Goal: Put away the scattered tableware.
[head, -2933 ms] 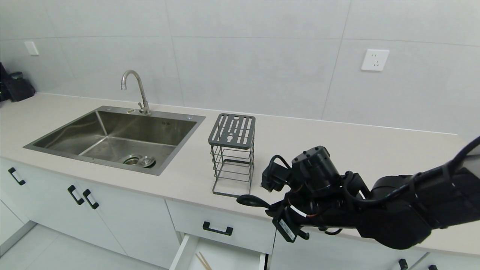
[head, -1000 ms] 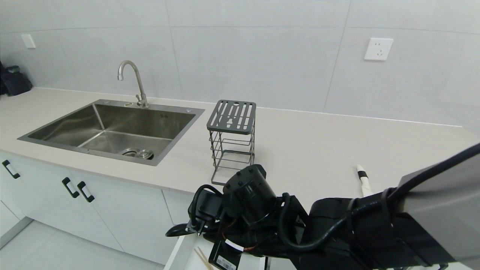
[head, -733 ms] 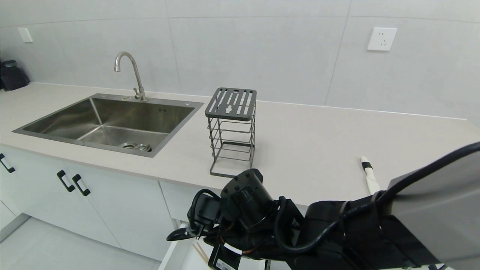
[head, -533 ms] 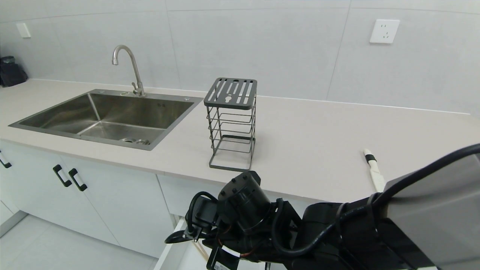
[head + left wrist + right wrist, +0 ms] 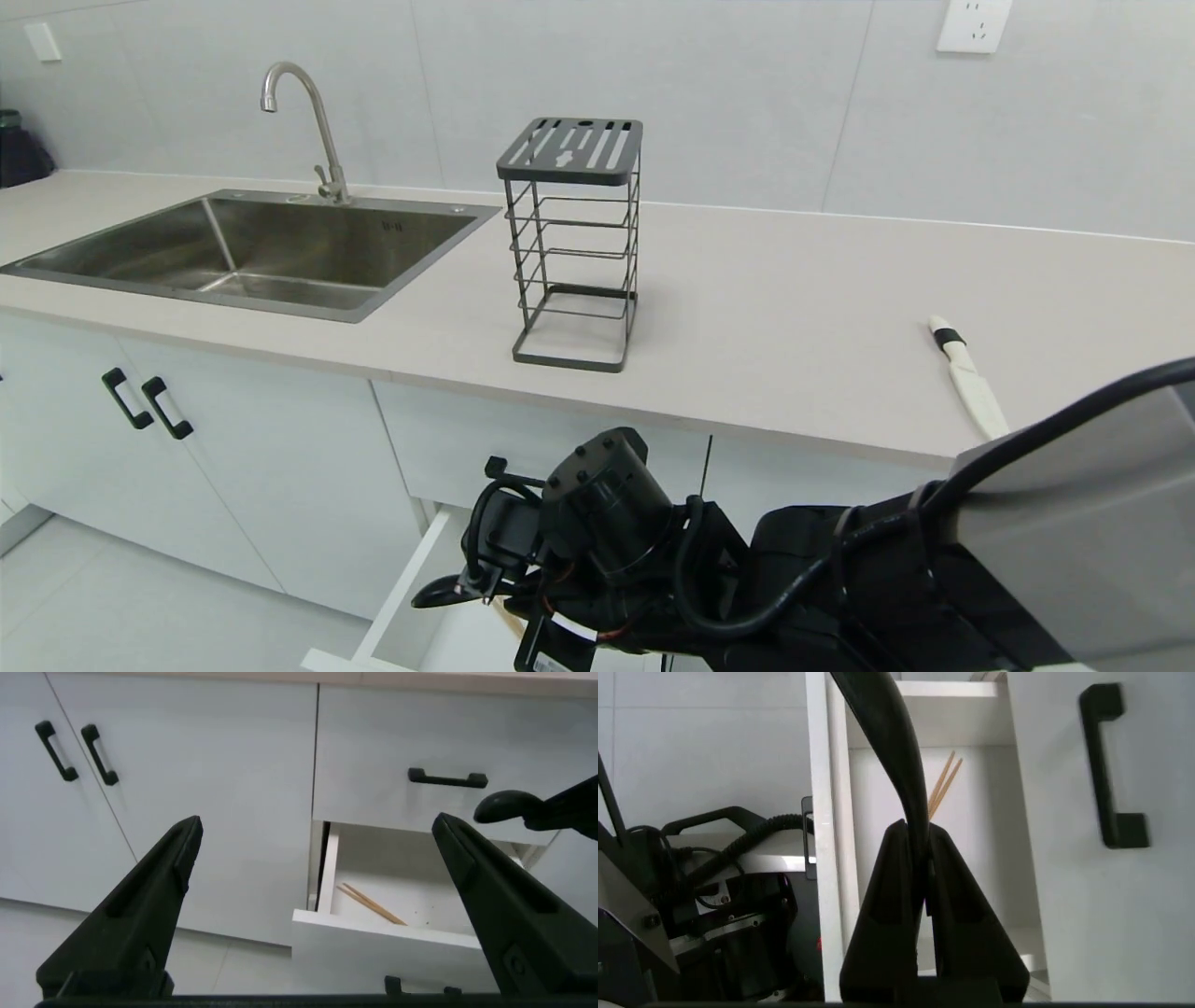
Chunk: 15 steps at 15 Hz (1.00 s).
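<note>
My right pincer (image 5: pixel 915 838) was clamped on the spoon (image 5: pixel 889 728) above the open drawer (image 5: pixel 425 877); my left pincer (image 5: pixel 318 826) gaped wide.

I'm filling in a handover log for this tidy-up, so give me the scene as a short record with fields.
right gripper: shut on the black spoon, low before the cabinets
black spoon: held above the open drawer
left gripper: open, empty, facing the drawer
drawer: pulled out, chopsticks lying inside
knife: lying on the counter, at the robot's right
rack: upright on the counter beside the sink, empty
</note>
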Tool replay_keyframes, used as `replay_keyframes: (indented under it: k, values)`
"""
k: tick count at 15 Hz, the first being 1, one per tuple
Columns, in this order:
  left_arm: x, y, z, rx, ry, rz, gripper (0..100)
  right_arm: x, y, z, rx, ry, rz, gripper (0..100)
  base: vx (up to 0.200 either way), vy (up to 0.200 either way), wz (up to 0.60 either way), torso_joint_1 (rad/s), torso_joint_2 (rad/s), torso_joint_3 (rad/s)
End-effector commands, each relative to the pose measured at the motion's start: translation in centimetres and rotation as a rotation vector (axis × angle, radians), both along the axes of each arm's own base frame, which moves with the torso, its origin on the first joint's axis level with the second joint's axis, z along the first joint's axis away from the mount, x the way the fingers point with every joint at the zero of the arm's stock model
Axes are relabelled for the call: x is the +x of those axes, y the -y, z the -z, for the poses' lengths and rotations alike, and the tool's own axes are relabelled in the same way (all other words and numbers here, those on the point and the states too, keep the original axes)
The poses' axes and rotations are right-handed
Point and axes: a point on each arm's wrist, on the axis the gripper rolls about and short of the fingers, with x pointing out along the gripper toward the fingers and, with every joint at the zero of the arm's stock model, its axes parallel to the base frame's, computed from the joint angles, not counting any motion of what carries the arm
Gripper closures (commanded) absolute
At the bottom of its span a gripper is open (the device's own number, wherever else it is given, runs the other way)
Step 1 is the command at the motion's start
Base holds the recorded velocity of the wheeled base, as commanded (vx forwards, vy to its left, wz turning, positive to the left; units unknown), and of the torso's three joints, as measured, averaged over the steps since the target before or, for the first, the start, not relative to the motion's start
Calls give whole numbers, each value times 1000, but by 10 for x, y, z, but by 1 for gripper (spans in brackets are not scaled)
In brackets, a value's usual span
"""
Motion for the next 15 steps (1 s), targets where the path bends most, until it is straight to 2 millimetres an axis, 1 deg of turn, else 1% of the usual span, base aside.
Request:
replay_keyframes:
  k: [1,6,11,13,15]
  values:
    - [0,0,0,0,-2,-1,0,1,0,1,-1,-1,1,100,0,0,0,-251,481,237]
    - [0,0,0,0,-2,1,0,3,0,2,-4,-3,5,100,0,0,0,-249,446,203]
    - [0,0,0,0,-2,-1,0,6,2,3,-6,-3,17,100,0,0,0,-249,338,129]
    - [0,0,0,0,-2,-1,0,8,3,3,-8,-2,21,100,0,0,0,-141,281,127]
    - [0,0,0,1,-1,1,0,12,2,1,2,3,27,100,0,0,0,-49,278,83]
